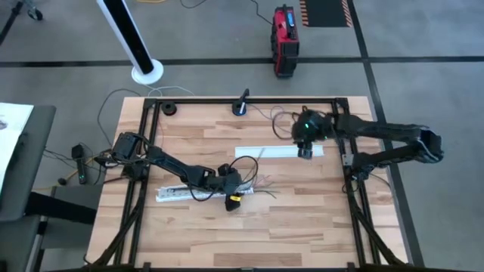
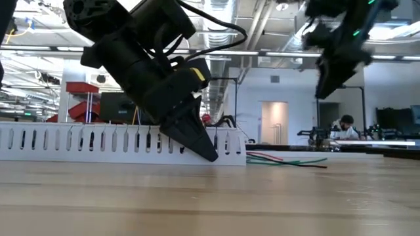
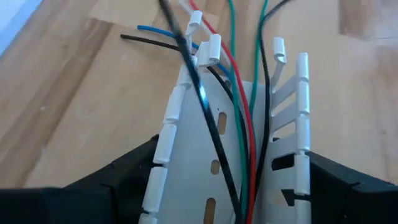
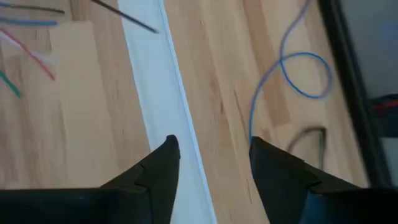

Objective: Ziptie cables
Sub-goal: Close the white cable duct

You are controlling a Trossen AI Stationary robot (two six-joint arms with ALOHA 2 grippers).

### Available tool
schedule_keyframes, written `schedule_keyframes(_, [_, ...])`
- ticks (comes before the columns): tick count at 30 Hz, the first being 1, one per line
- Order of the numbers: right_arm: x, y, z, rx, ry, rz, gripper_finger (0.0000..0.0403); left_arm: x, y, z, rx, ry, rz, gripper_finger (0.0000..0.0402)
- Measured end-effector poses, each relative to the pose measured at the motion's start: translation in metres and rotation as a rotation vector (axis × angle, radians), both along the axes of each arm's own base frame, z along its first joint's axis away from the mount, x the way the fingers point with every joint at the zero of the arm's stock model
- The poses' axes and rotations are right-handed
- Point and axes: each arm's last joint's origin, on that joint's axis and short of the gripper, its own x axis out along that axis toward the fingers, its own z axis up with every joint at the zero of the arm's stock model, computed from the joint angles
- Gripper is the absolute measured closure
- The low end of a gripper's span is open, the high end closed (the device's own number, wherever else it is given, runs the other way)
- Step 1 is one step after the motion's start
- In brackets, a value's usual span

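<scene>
Your left gripper (image 1: 231,198) sat low over the near-middle of the counter (image 1: 302,227), at the right end of the slotted white channel (image 1: 178,193) lying there. In the left wrist view its fingers (image 3: 124,180) straddled that channel (image 3: 205,180), one on each outer wall, apparently gripping it by the walls, though actual contact could not be confirmed; likely to keep the channel steady so the wires stayed put. In the low view the fingertip touched the counter just in front of the channel (image 2: 98,141).

The cables (image 3: 239,118), red, green, black and blue, ran along inside the channel between its walls and fanned out past its open end onto the bare counter (image 1: 257,183); the low view showed the red and green ends (image 2: 289,159) lying flat just beyond the channel. They looked loose, with the tail of a long black zip tie standing up among them, so the bundling was probably not yet done.

Your right gripper (image 1: 305,151) hung above the far-middle of the counter, over the right end of the plain white strip (image 1: 276,151). In the right wrist view its fingers (image 4: 158,171) were spread apart with nothing between them, the strip (image 4: 155,93) passing underneath; in the low view it was raised well clear (image 2: 335,72). It seemed to be lined up to take the strip, perhaps the cover for the channel. A loose blue wire (image 4: 292,74) curled beside the strip.
</scene>
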Motion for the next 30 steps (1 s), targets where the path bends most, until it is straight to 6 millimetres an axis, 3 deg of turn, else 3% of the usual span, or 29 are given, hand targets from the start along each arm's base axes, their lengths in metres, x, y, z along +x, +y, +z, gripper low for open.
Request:
schedule_keyframes(5, [-0.002,-0.024,-0.029,0.103,0.080,0.054,0.0184,-0.001,0.002,-0.001,0.012,0.015,0.015,0.0111])
schedule_keyframes(11, [-0.004,-0.041,-0.063,0.096,0.060,0.103,0.0171,-0.006,0.004,-0.003,0.022,0.064,0.055,0.0112])
schedule_keyframes(19, [-0.016,-0.038,-0.108,0.187,0.167,0.102,0.0174,-0.008,0.005,-0.004,0.021,0.085,0.097,0.0112])
schedule_keyframes(22, [-0.013,-0.041,-0.111,0.151,0.133,0.055,0.0178,-0.009,0.005,-0.004,0.024,0.097,0.102,0.0112])
schedule_keyframes(26, [-0.010,-0.045,-0.112,0.159,0.147,-0.079,0.0218,-0.010,0.006,0.000,0.020,0.097,0.107,0.0112])
schedule_keyframes(30, [-0.009,-0.043,-0.113,0.196,0.130,-0.196,0.0325,-0.007,0.006,0.004,0.049,0.076,0.105,0.0112])
